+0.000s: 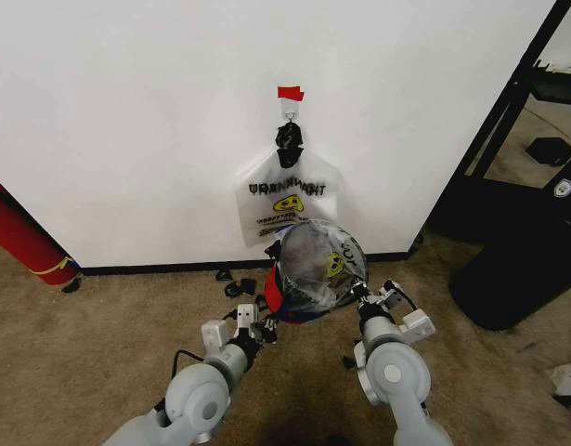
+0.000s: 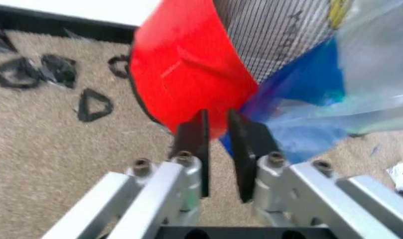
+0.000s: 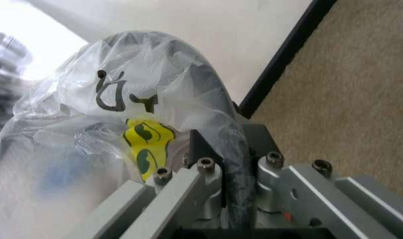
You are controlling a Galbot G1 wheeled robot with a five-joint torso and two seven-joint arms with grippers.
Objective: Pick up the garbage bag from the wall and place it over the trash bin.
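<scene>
- The trash bin [image 1: 304, 279], black with a red base, sits tipped toward the camera on the carpet floor [image 1: 109, 353] just before the wall [image 1: 127, 111].
- The garbage bag [image 1: 324, 269] is draped over the bin's mouth; its yellow smiley faces up and a blue tape patch [image 2: 308, 79] shows at the bin's left side.
- Left tool [image 1: 264, 325]: at the bin's left side. In the left wrist view its fingers [image 2: 195, 137] stand nearly together beside the red base and the blue patch; whether they pinch any plastic, I cannot tell.
- Right tool [image 1: 362, 295]: at the bin's right rim, closed on the rim with the bag's plastic over it.
- A second smiley bag [image 1: 287, 197] hangs from the hook [image 1: 290, 110] under the red tape piece [image 1: 291, 93].
- A red cylinder [image 1: 20, 232] leans against the wall at far left.
</scene>
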